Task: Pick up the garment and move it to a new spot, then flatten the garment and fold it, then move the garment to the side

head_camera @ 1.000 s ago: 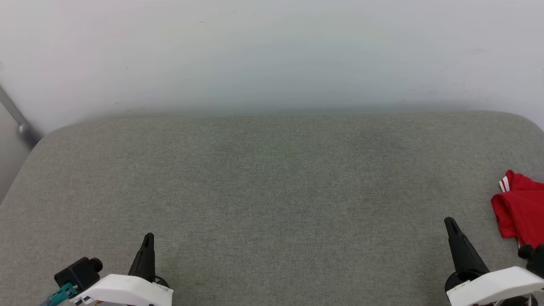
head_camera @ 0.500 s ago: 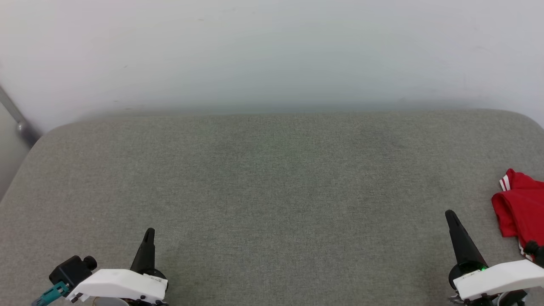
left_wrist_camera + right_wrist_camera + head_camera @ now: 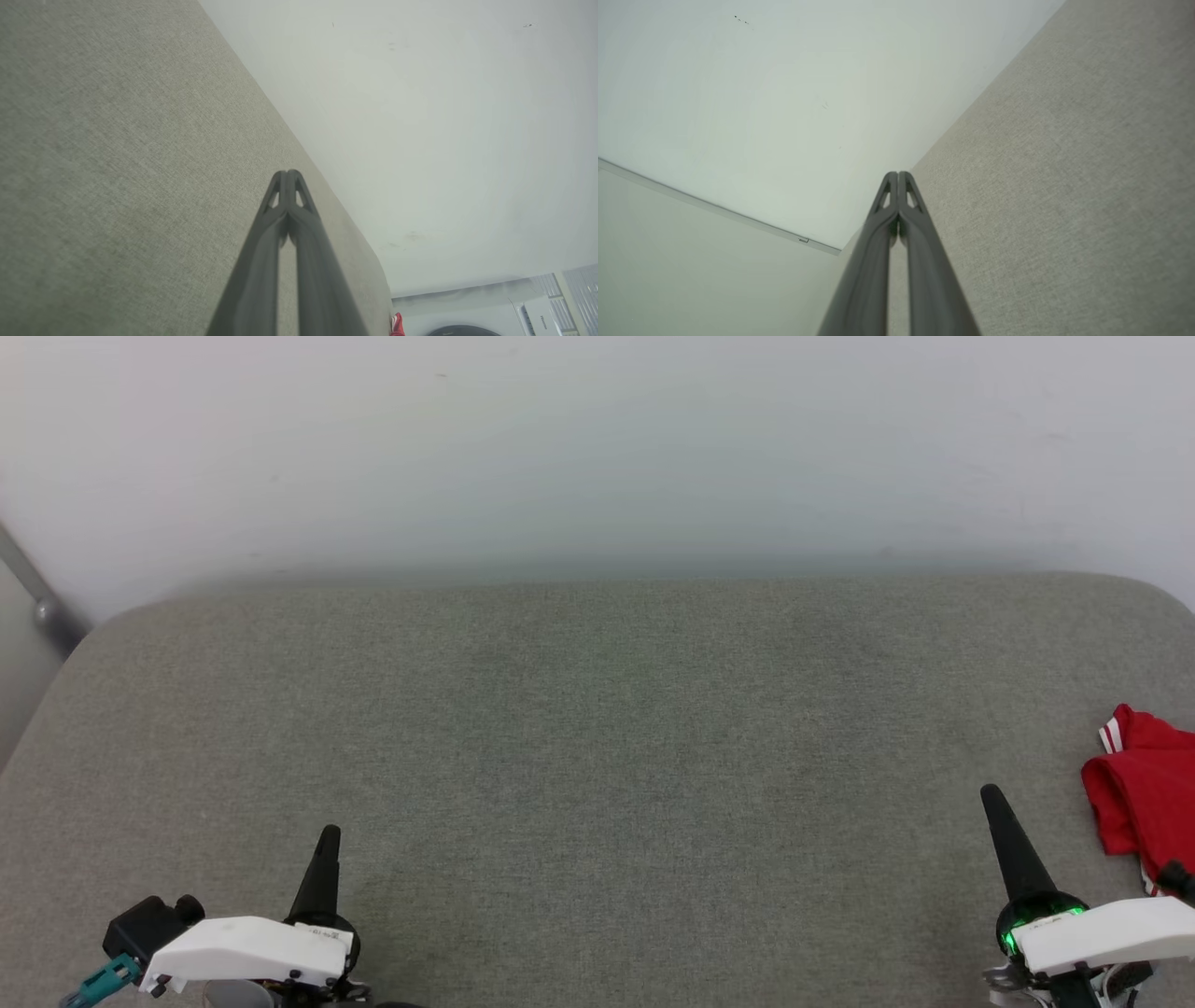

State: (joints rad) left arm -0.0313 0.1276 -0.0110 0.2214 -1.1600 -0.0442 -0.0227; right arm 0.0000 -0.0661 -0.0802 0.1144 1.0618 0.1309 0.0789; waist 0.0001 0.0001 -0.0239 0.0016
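The garment (image 3: 1144, 793) is a folded red bundle with a bit of red-striped white trim, lying at the far right edge of the grey padded surface (image 3: 597, 747) and cut off by the frame. A sliver of the garment (image 3: 397, 324) also peeks in at the bottom of the left wrist view. My right gripper (image 3: 991, 798) stands just left of it, apart from the cloth, fingers pressed together and empty. My left gripper (image 3: 329, 835) sits at the lower left, far from the garment, also shut on nothing. Both wrist views show the fingertips (image 3: 288, 176) (image 3: 897, 176) touching.
A white wall (image 3: 597, 448) rises behind the surface's rounded far edge. A grey metal bar (image 3: 37, 597) leans at the far left. In the left wrist view a white appliance (image 3: 542, 317) and a dark round object (image 3: 460, 330) stand beyond the surface's end.
Both arms have moved slightly away from the bottom edge, and the right gripper's tip has risen a little in the picture. The head view has shifted slightly. The garment lies as before.
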